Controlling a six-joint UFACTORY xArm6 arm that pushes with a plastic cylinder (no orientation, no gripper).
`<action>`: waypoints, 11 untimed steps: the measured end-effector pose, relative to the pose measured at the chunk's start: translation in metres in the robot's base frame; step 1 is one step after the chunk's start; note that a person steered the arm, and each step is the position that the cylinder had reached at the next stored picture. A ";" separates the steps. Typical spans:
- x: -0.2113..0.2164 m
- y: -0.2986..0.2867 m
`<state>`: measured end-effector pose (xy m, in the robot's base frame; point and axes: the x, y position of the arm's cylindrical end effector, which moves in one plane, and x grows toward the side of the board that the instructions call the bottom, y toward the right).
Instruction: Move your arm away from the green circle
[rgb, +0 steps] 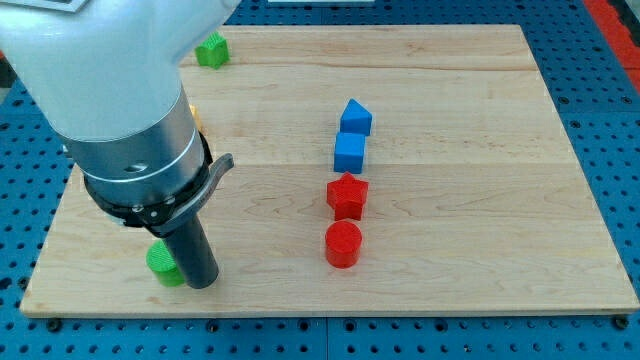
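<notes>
Item: my tip, bare rod (no jaws to open or close), touching green circle at the view's bottom-left; retreat pending, board centre free.

Pale, smooth wooden board with visible grain; matt coloured blocks, e.g. the red cylinder; dark matt rod; brushed metal collar.

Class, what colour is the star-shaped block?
Red: the star block shows clearly in the camera view.

Wooden board with coloured blocks
</notes>
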<state>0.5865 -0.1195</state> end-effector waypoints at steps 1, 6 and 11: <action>0.000 0.000; 0.010 0.013; -0.071 0.179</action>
